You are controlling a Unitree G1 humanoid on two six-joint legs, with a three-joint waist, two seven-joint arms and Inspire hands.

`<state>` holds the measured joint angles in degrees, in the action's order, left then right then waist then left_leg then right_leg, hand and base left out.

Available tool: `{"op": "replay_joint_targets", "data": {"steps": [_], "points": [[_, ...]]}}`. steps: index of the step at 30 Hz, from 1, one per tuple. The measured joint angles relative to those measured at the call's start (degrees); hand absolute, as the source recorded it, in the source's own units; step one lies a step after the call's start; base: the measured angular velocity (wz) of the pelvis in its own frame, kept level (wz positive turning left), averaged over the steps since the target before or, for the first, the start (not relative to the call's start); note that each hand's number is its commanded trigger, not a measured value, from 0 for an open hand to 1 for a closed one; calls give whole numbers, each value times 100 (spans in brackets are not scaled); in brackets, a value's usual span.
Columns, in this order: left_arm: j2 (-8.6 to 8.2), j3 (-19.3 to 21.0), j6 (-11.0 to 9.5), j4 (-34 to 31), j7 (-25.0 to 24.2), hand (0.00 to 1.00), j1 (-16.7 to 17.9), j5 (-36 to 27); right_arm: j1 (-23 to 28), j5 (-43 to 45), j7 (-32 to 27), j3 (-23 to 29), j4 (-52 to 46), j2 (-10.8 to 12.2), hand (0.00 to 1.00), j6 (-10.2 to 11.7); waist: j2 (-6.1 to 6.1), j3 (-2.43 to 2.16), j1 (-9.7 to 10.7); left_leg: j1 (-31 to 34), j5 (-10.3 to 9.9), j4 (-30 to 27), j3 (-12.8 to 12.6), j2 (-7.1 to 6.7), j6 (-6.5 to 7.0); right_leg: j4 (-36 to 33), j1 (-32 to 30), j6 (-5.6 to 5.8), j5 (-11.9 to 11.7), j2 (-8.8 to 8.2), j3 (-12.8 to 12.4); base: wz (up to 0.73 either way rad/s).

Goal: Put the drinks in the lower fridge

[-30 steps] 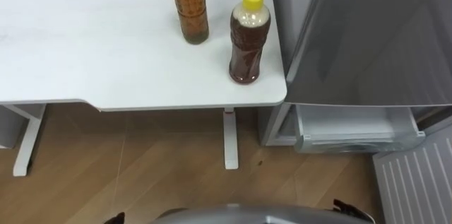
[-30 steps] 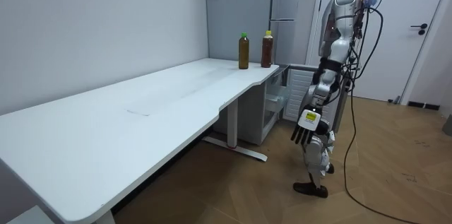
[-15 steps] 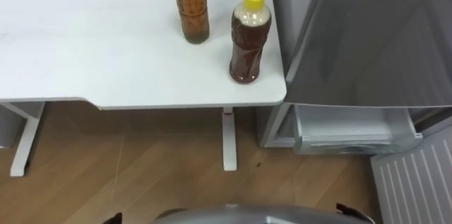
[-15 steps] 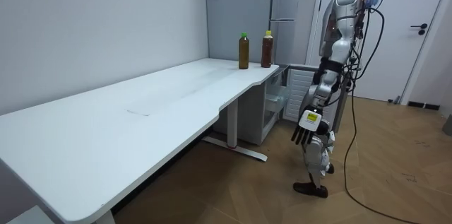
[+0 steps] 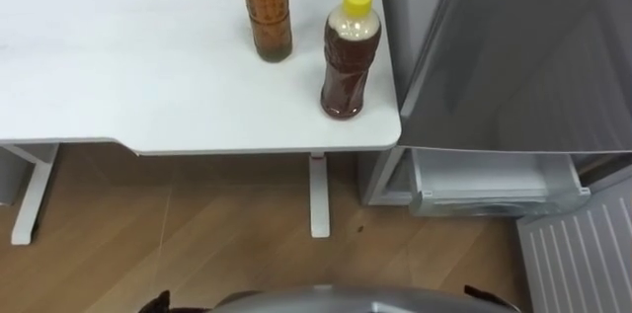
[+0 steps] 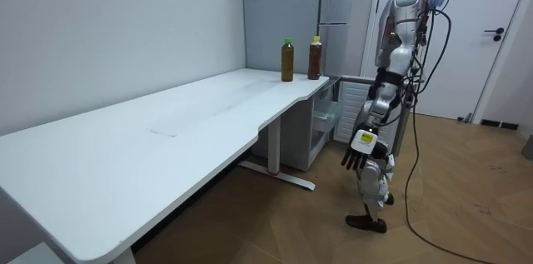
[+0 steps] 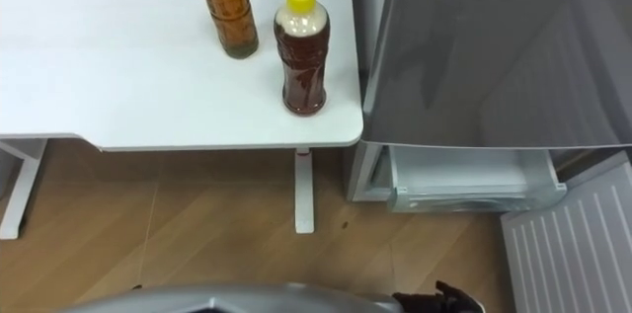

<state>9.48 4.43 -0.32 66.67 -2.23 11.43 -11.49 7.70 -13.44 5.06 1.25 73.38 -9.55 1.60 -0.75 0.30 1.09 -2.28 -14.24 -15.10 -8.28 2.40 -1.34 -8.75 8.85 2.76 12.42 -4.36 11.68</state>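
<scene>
Step in hand: approach, nothing picked up yet. Both drinks upright on the white table (image 5: 118,76) at its corner next to the fridge (image 5: 533,56): yellow-capped bottle (image 5: 348,61) nearest the corner, green-capped bottle (image 6: 287,60) just beside it and further in, apart from it, neither touched by a hand. Lower fridge compartment already open, pale drawer (image 5: 489,180) exposed below table height, ribbed lower door (image 5: 583,254) swung out at the right. Standing on the wood floor facing the table's long edge, fridge to the robot's right, per the room view. Left hand (image 6: 358,154) hanging low at the side, well below the tabletop, fingers loosely straight and a bit spread, pointing down, holding and touching nothing. Right hand (image 7: 452,299) likely the dark tip at the bottom right edge of the right eye view, state not readable, cannot tell. Next move, as a guess: raise an arm to table height, reach the yellow-capped bottle first as the nearer one, wrap round its middle, lift clear, then turn right and bend down to the low drawer. Risks: knocking the neighbouring bottle on the reach, tall narrow bottles tipping easily, corner edge close by.
</scene>
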Motion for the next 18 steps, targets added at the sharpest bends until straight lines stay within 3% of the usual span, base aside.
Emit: {"op": "replay_joint_targets", "data": {"steps": [5, 10, 14, 18], "points": [[-113, 38, -49, -3, 304, 0, -77, -784, 10, 18, -132, -14, -30, 5, 0, 11, 29, -6, -44, 45, -4, -45, 55, 2, 3, -15, 13, -1, 0, 2, 61, 6], [-251, 500, -129, -258, 784, 0, 11, -1017, 77, 4, -271, -1, -64, 26, 0, 30, 23, -7, -157, -27, -1, -54, 79, 4, 3, -37, 70, -4, -3, 0, 114, 1], [-248, 1033, -360, -700, 1608, 0, 49, -1778, 73, 6, -374, 2, -56, 37, 0, 33, 26, -6, -283, -140, -1, -17, 76, 0, 2, -38, 158, -4, -3, 0, 107, 0], [-252, 1316, -648, -1275, 2483, 0, 223, -1818, 139, 93, -393, -2, -194, 42, 0, 33, 15, -5, -323, -182, -2, 0, 58, -3, 2, -9, 217, -3, -2, 0, 83, -3]]}}
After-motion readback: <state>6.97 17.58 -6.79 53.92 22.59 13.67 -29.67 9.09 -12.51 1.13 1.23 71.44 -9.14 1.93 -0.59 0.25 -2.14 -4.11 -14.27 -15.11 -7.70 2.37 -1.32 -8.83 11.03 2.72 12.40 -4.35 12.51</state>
